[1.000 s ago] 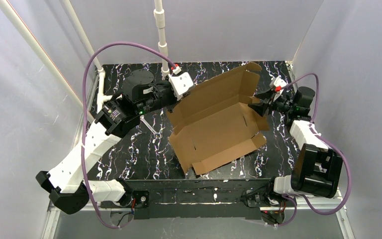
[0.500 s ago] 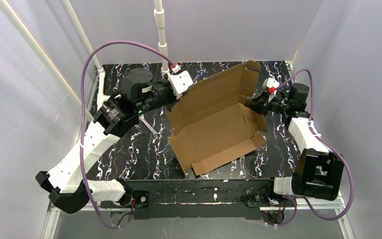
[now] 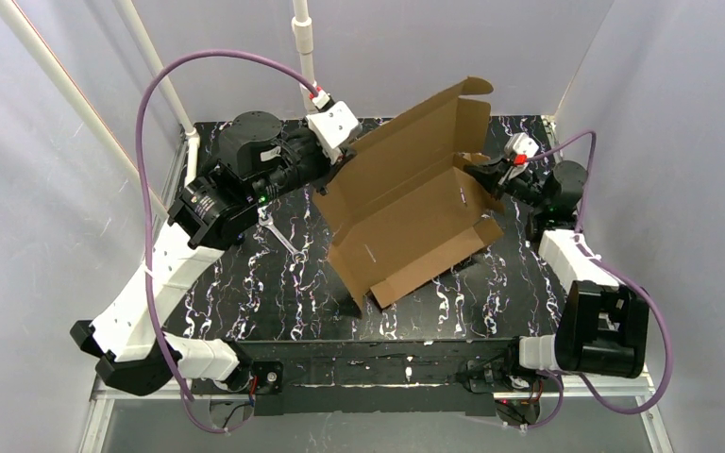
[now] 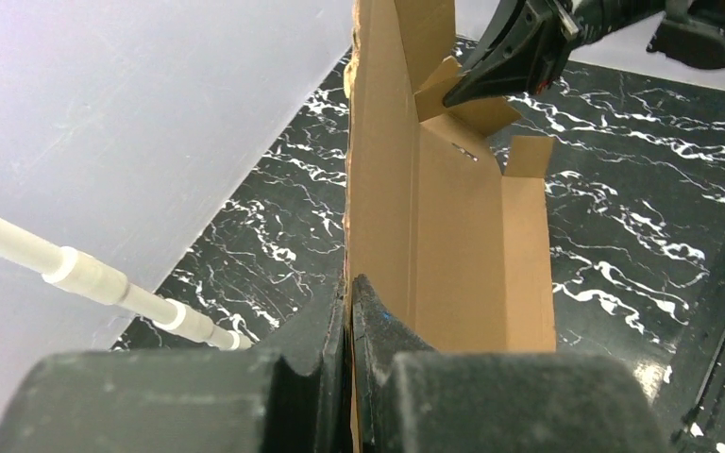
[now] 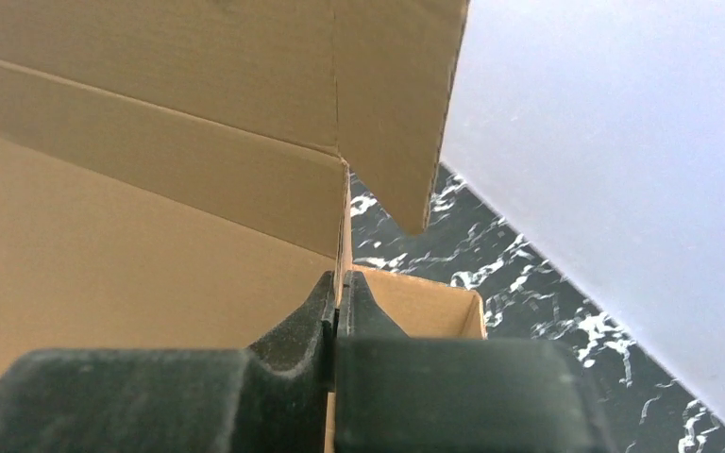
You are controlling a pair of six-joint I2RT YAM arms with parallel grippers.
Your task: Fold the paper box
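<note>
The paper box (image 3: pixel 406 212) is a brown cardboard die-cut sheet, partly raised off the black marbled table (image 3: pixel 274 283), its far panel tilted up and its near edge low. My left gripper (image 3: pixel 340 162) is shut on the box's left edge; in the left wrist view the panel (image 4: pixel 444 245) runs edge-on out of that gripper (image 4: pixel 349 283). My right gripper (image 3: pixel 472 172) is shut on a side wall at the box's right end. In the right wrist view the thin cardboard edge (image 5: pixel 344 217) sits pinched in the gripper (image 5: pixel 338 283), with a folded flap (image 5: pixel 406 104) above.
White walls close in the table on the left, back and right. White pipes (image 3: pixel 302 47) stand at the back left. A small metal tool (image 3: pixel 278 231) lies on the table left of the box. Both arm bases (image 3: pixel 604 330) sit at the near edge.
My right gripper has shut on the box's right side wall. Both arms have lifted, and the box's far panel now stands steeper and higher than before.
</note>
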